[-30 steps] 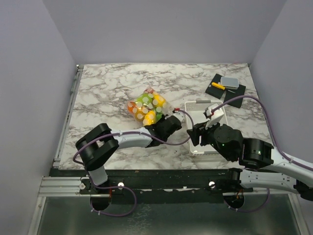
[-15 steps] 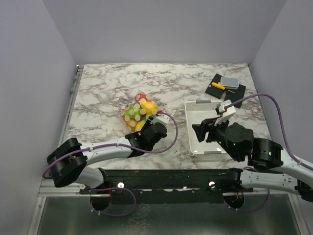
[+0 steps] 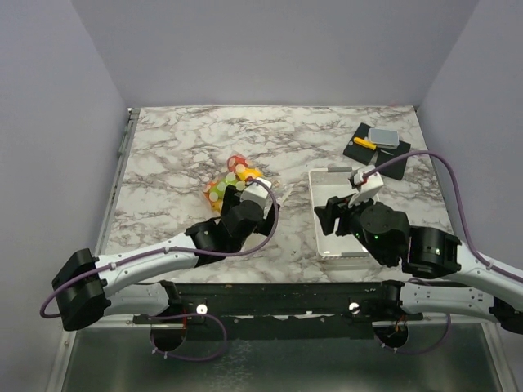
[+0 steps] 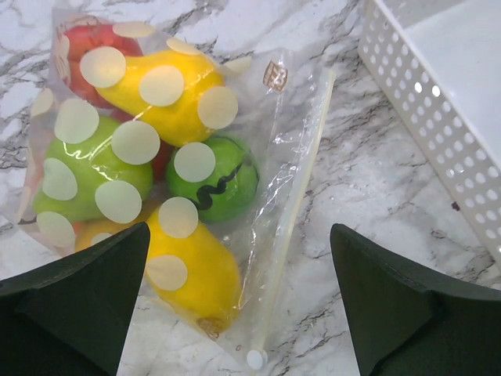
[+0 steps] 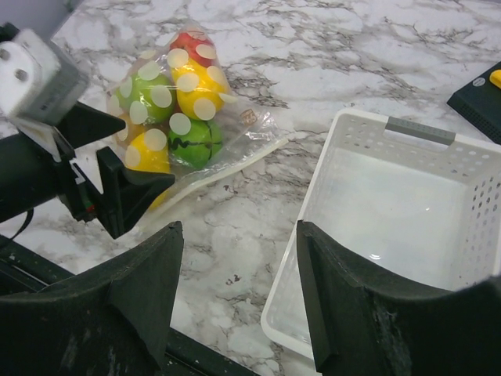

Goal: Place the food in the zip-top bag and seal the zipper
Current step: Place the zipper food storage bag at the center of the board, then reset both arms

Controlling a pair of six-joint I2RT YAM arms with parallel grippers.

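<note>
Toy fruit [image 4: 196, 102] is lying in a clear bag [image 4: 291, 149] left of the white basket [image 4: 438, 110], left gripper [image 4: 239, 235] hovering spread above it, right gripper [image 5: 239, 235] hanging parted, empty, over the basket's edge.

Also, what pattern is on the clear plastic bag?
Large pale cream round dots; clearest in left wrist view.
</note>
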